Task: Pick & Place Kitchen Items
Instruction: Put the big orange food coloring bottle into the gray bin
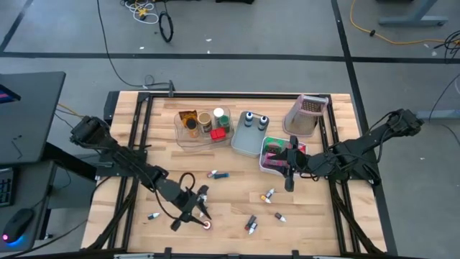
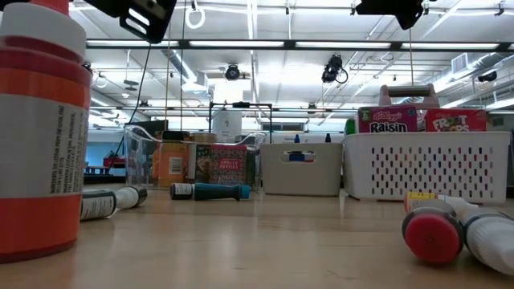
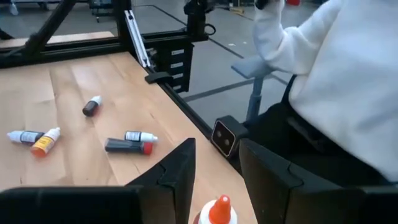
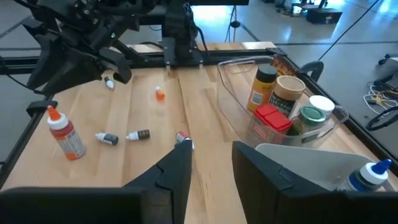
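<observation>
A red-orange bottle with a whitish label and orange cap [image 4: 64, 134] stands upright on its base near the table's near edge, large in the low view [image 2: 40, 128]. My left gripper [image 3: 217, 146] hovers open just above it [image 1: 198, 203]; the cap [image 3: 219, 210] shows below the gap between the fingers. My right gripper [image 4: 211, 152] is open above the table [image 1: 290, 176], over the white perforated basket [image 1: 267, 165] that holds pink and red boxes. Several tiny bottles [image 1: 219, 175] [image 1: 269, 194] [image 1: 251, 224] lie on their sides on the wood.
A clear bin with jars [image 1: 205, 124], a grey bin with blue-capped bottles [image 1: 248, 133] and a tipped perforated bin [image 1: 305, 115] stand along the far side. A person in a white sleeve [image 3: 336, 68] sits beyond the near edge. Bare wood lies between the arms.
</observation>
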{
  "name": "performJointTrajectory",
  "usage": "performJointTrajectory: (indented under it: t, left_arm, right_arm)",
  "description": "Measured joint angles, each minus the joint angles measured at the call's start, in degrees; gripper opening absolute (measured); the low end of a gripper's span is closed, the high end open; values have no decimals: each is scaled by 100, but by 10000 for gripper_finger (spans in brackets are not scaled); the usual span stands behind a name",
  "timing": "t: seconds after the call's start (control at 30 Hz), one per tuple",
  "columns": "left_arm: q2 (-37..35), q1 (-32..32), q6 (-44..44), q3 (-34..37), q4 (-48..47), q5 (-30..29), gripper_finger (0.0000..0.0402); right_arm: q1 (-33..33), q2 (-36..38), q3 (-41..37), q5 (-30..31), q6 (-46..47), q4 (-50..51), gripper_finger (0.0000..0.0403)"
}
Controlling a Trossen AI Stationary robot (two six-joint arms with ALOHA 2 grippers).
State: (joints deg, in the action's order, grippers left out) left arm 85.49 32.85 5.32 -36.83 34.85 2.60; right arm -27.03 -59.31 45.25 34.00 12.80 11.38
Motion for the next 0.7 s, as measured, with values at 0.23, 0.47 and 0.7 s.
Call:
performJointTrajectory:
  t: [0.23, 0.47, 0.7]
  left_arm:
    - [199, -20, -127, -1, -149, 161, 135]
    - [667, -43, -536, -5, 203, 598, 135]
    - [667, -182, -259, -4, 202, 557, 135]
  right_arm:
    - [0, 0, 0, 1, -316, -26, 123]
    - [0, 2, 0, -4, -291, -37, 123]
    - [0, 2, 0, -2, -280, -37, 123]
